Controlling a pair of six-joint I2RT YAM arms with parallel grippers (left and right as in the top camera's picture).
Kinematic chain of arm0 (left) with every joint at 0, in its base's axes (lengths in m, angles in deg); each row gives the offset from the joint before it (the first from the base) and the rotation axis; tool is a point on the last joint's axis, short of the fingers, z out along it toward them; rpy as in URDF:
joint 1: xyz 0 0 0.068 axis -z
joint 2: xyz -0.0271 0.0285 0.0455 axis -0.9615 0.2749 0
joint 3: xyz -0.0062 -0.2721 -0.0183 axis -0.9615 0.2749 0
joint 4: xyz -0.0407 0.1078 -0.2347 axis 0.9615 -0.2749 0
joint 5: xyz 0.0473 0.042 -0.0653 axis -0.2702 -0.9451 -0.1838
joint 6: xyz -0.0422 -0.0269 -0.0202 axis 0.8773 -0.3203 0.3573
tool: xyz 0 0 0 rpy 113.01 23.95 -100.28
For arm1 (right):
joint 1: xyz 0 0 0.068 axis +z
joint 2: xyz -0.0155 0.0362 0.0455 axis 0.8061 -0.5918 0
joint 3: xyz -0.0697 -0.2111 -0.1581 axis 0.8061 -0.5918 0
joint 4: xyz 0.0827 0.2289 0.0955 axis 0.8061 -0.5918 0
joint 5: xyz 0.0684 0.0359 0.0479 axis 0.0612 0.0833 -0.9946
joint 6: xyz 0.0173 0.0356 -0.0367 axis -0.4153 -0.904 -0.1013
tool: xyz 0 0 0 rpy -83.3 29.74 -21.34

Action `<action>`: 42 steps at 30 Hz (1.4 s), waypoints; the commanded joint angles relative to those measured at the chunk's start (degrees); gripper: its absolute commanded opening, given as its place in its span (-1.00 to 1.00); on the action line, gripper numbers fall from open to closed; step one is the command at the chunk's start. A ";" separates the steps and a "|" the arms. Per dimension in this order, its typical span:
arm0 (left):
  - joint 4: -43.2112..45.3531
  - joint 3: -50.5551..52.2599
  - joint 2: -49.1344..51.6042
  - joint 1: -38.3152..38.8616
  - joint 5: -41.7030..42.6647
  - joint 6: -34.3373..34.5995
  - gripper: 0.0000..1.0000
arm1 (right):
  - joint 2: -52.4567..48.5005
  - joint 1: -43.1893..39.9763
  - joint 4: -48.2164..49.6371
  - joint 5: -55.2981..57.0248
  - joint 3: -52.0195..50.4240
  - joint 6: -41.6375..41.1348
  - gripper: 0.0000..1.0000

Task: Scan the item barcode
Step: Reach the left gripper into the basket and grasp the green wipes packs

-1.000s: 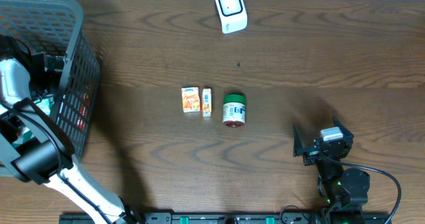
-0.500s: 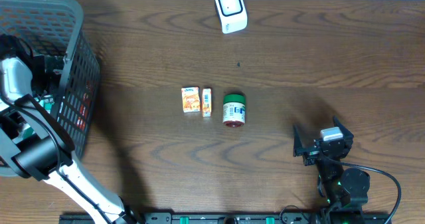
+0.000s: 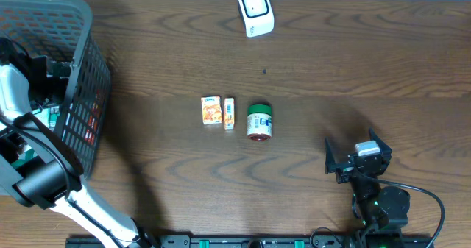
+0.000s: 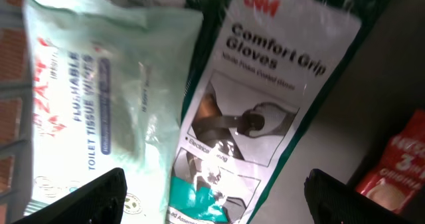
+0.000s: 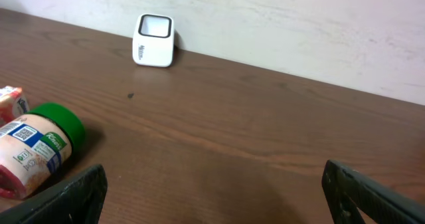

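A: Entry one, open room?
B: Worktop [image 3: 331, 71] lying bare between jar and right gripper. Basket [image 3: 81, 79] sitting at the left edge, its walls hemming the left gripper [image 4: 216, 197], which is spreading wide and holding nothing.
A: Entry two, item?
B: Gloves pack [image 4: 265, 84] lying inside the basket, touching a wipes pack [image 4: 99, 98], its long axis running diagonally in the left wrist view, title end uppermost. Scanner [image 3: 255, 10] standing at the far edge. Right gripper [image 5: 212, 204] hovering wide and empty near the near edge.

Inside the basket [image 3: 92, 86], packets [image 4: 265, 84] crowd the left fingers [image 4: 86, 201]; bare table [image 3: 331, 71] lies between jar [image 3: 259, 122] and scanner [image 3: 255, 11].
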State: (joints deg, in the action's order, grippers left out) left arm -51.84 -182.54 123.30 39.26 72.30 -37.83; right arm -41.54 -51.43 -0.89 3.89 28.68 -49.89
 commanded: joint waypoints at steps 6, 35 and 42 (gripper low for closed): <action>0.94 3.37 -1.33 0.13 -6.82 -4.07 0.75 | 0.24 0.02 -0.24 0.28 -0.04 -0.83 0.98; 11.69 9.84 -0.48 2.34 -25.57 0.07 0.84 | 0.24 0.02 -0.24 0.28 -0.04 -0.83 0.99; 14.67 9.86 -0.37 1.51 -25.55 1.73 0.83 | 0.24 0.02 -0.24 0.28 -0.07 -0.83 0.99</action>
State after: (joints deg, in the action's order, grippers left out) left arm -38.47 -172.97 122.12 41.88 49.24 -38.18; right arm -41.54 -51.43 -0.91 3.89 28.68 -49.89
